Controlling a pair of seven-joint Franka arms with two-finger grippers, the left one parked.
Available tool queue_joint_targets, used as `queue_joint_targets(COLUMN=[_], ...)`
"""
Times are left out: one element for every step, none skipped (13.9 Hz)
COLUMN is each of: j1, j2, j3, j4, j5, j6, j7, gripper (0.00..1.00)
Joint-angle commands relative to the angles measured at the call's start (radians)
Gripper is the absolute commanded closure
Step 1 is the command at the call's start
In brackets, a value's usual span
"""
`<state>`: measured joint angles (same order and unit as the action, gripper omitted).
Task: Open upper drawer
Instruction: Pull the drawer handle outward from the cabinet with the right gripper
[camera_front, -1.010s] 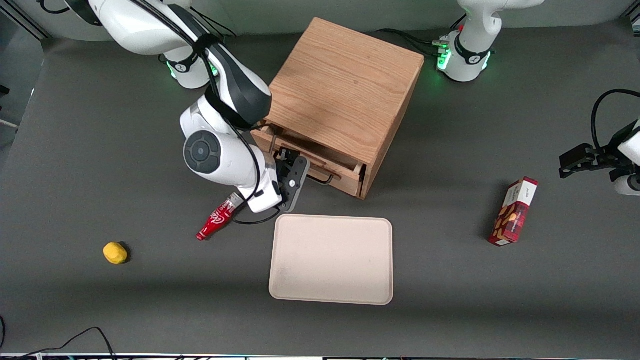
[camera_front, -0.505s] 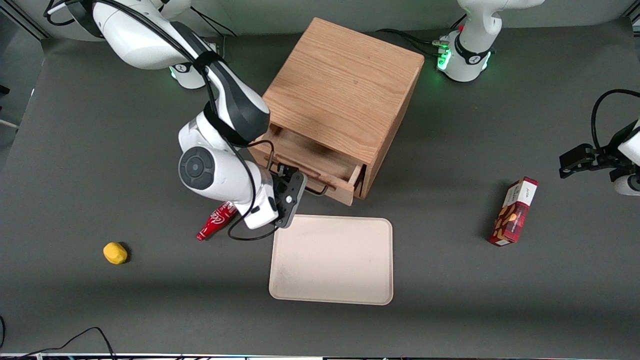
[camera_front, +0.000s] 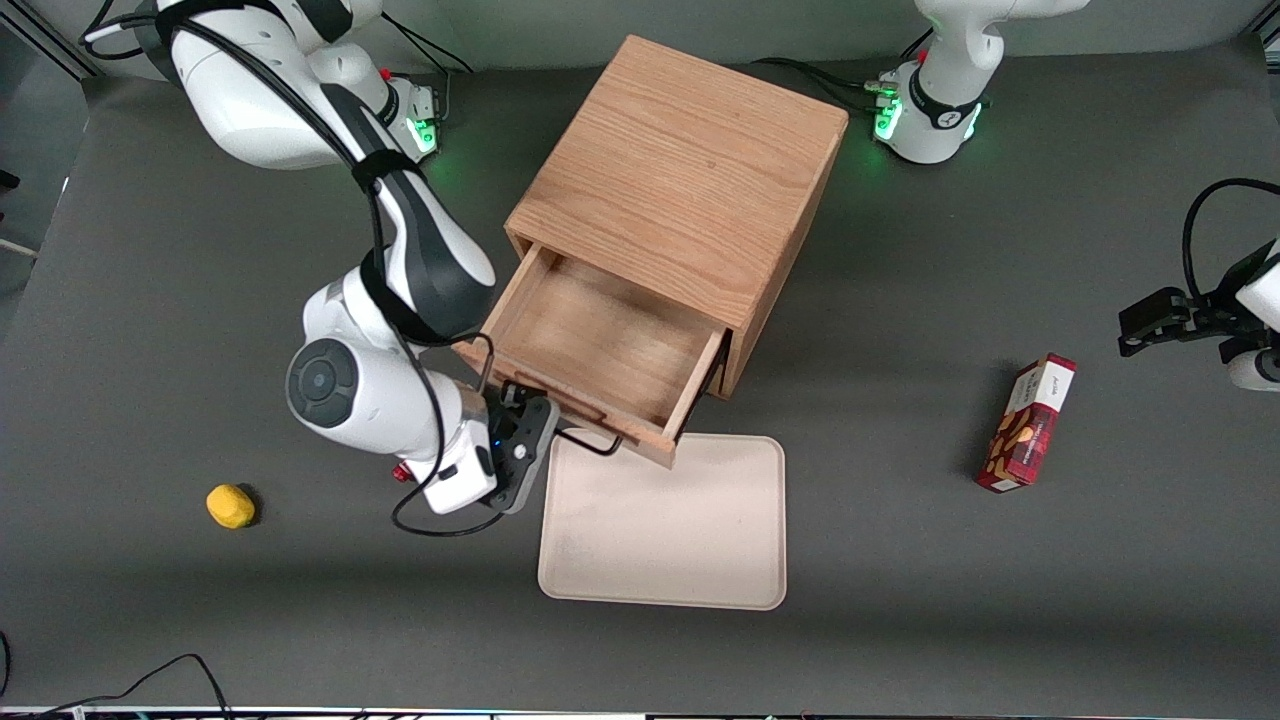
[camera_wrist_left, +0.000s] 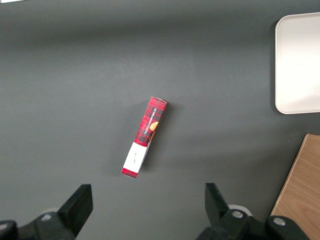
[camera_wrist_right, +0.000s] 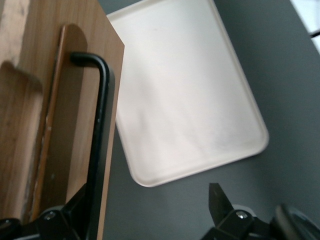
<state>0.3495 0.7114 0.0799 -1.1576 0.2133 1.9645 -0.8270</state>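
One drawer is extended: the upper drawer (camera_front: 600, 350) stands far out of the oak cabinet (camera_front: 680, 185), its front panel overhanging the beige tray (camera_front: 665, 530). The gripper (camera_front: 545, 432) sits at the black wire handle (camera_wrist_right: 97, 135) — jaws spread wide (one finger (camera_wrist_right: 75, 212) beside the bar, the other (camera_wrist_right: 222, 207) apart from it).
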Motion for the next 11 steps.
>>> queue_joint_targets(j1=[0.005,0.005,0.005,0.000,-0.010,-0.010,-0.018,-0.023,-0.023,-0.023,-0.021], j2=[0.059,0.065,0.066,0.069,0.069,0.068,0.068,0.066,0.059,0.051,0.040], j3=[-0.051,-0.072,-0.089,-0.101,-0.101,-0.101,-0.100,-0.098,-0.095,-0.091,-0.089], j4=[0.102,0.120,0.131,0.136,0.136,0.136,0.137,0.136,0.134,0.133,0.133], j5=[-0.017,-0.017,-0.015,-0.015,-0.015,-0.014,-0.014,-0.006,-0.002,0.000,0.001], j6=[0.004,0.013,0.019,0.030,0.045,0.060,0.068,0.068,0.067,0.063,0.057], j7=[-0.046,-0.058,-0.067,-0.069,-0.067,-0.061,-0.052,-0.049,-0.043,-0.015,0.021], gripper=[0.00,0.00,0.00,0.00,0.00,0.00,0.00,0.00,0.00,0.00,0.00])
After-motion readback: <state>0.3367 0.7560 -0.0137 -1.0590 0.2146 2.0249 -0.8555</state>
